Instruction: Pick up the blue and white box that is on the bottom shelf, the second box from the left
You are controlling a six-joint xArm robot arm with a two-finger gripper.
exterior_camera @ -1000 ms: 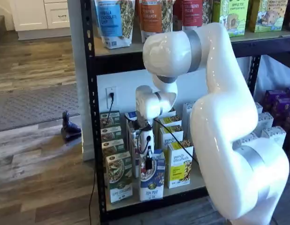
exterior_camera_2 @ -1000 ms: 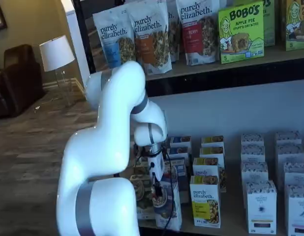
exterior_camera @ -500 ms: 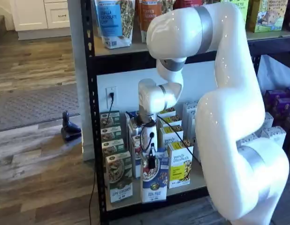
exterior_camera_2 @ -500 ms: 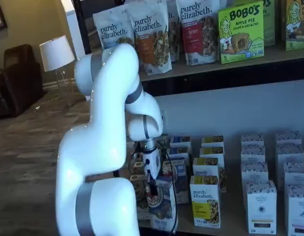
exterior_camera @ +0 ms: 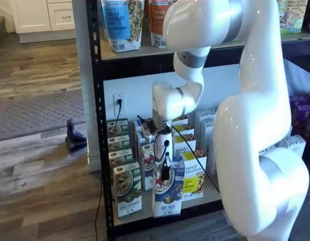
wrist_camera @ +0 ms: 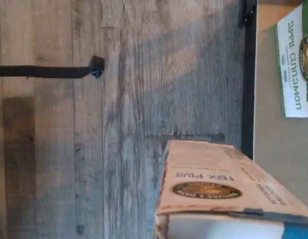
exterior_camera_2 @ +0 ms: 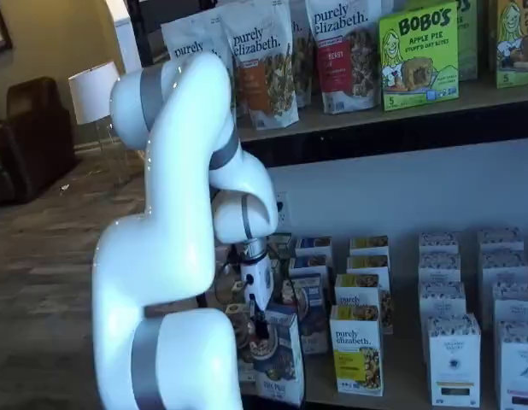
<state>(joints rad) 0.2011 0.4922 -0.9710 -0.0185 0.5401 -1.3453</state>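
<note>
My gripper [exterior_camera: 165,173] is shut on the blue and white box [exterior_camera: 167,193], its black fingers clamped on the carton's upper part. The box hangs at the front edge of the bottom shelf [exterior_camera: 211,195], forward of its row and tilted a little. In a shelf view the same box [exterior_camera_2: 274,357] shows below the gripper [exterior_camera_2: 260,328]. The wrist view has the box's [wrist_camera: 219,186] tan top face with its round logo close up, over the wooden floor and just outside the black front beam [wrist_camera: 248,89].
Green and white cartons [exterior_camera: 126,187] stand left of the held box, yellow and white cartons [exterior_camera: 194,176] right of it, and more blue ones behind [exterior_camera: 147,165]. White boxes [exterior_camera_2: 454,359] fill the right side. The black rack post [exterior_camera: 95,125] and upper shelf with bags [exterior_camera_2: 264,60] are close by.
The gripper has drawn the blue and white box forward out of its row toward the shelf's front edge, and the arm's upper joints have risen.
</note>
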